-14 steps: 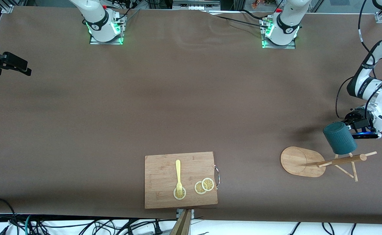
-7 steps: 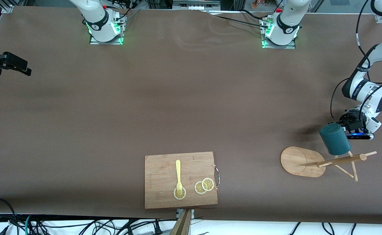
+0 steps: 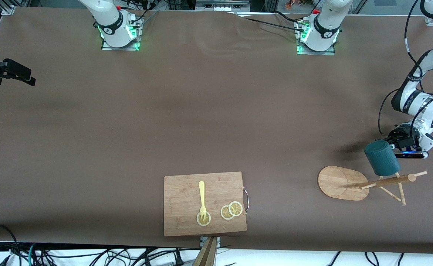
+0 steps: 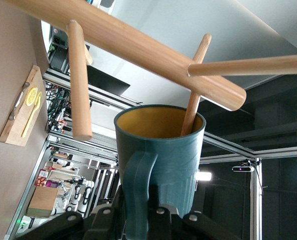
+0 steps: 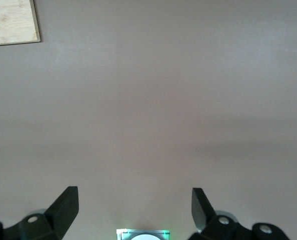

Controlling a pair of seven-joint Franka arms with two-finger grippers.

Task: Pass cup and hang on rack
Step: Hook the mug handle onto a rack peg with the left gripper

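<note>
Two lemon slices (image 3: 231,210) plus a third (image 3: 203,218) under a yellow fork (image 3: 202,199) sit on the cutting board (image 3: 182,192), nearest the front camera, well away from both grippers. The rack (image 3: 344,182) stands toward the left arm's end of the table, oval base flat on the table (image 3: 216,111), pegs spread out from the post.

The left gripper (image 3: 396,142) is up over the rack, pressed together on the handle of the cup (image 3: 382,159), pinching it. In the left wrist view the cup (image 4: 158,155) has its mouth toward the rack post (image 4: 138,47), and one peg (image 4: 194,85) runs down inside the rim, against the yellow inner wall.

The right gripper (image 5: 135,205) waits at the right arm's end of the table, fingers (image 5: 66,205) spread wide, nothing between them, bare tabletop and a board corner (image 5: 11,22) under it.
</note>
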